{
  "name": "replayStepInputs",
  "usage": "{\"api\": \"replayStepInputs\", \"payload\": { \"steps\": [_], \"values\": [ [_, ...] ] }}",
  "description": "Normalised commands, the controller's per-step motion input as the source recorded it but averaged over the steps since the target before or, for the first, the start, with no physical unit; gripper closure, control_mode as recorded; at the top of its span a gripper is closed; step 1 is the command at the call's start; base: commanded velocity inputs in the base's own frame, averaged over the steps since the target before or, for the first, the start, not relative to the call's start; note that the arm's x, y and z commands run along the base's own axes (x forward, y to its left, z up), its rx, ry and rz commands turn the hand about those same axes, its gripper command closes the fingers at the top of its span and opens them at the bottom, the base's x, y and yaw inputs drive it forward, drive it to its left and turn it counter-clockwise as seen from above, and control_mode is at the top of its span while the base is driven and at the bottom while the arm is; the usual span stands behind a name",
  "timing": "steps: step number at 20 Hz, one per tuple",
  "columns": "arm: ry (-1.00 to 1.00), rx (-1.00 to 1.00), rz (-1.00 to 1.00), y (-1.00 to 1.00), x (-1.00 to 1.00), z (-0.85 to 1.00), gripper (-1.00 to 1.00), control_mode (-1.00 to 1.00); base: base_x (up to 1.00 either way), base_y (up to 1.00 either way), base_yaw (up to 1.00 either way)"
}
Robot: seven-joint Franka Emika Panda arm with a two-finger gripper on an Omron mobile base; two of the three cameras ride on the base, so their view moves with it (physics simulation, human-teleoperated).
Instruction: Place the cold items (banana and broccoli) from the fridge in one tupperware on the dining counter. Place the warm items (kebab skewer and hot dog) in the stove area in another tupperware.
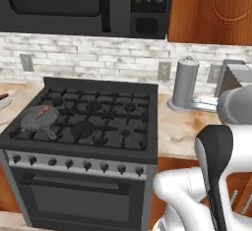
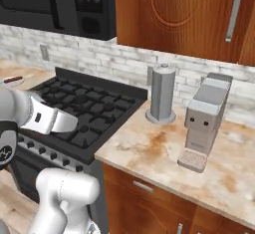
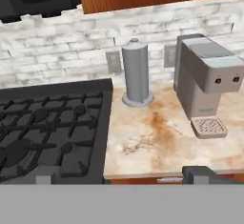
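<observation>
the gripper (image 3: 121,175) is wide open, its two dark tips far apart at the bottom of the hand view. it holds nothing and touches nothing. it hangs in the air by the front edge of the counter (image 3: 157,137), between the stove (image 3: 52,123) and the coffee maker (image 3: 205,85).

the black stove (image 1: 88,122) sits in the middle of the left base view. a small grey pan (image 1: 38,118) rests on its front left burner, with something reddish inside. i cannot tell for sure what that is. left of the stove, a plate (image 1: 5,100) sits on the counter with a reddish brown thing on it, maybe the hot dog (image 1: 4,97). it is cut off by the edge.

a tall grey roll holder (image 2: 162,94) stands on the counter just right of the stove. the coffee maker (image 2: 204,121) stands to its right. a dark microwave (image 1: 83,4) hangs above the stove.
</observation>
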Motion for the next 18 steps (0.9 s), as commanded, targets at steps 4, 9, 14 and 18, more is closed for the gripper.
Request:
{"api": "replayStepInputs", "payload": {
  "steps": [4, 9, 14, 18],
  "values": [
    [0.00, 0.00, 0.00, 0.00, 0.00, 0.00, -1.00, 1.00, 0.39, 1.00, -0.42],
    [0.00, 0.00, 0.00, 0.00, 0.00, 0.00, -1.00, 1.00, 0.24, 1.00, -0.42],
    [0.00, 0.00, 0.00, 0.00, 0.00, 0.00, -1.00, 1.00, 0.01, 1.00, -0.26],
    [0.00, 0.00, 0.00, 0.00, 0.00, 0.00, -1.00, 1.00, -0.03, 1.00, -0.21]
  ]
}}
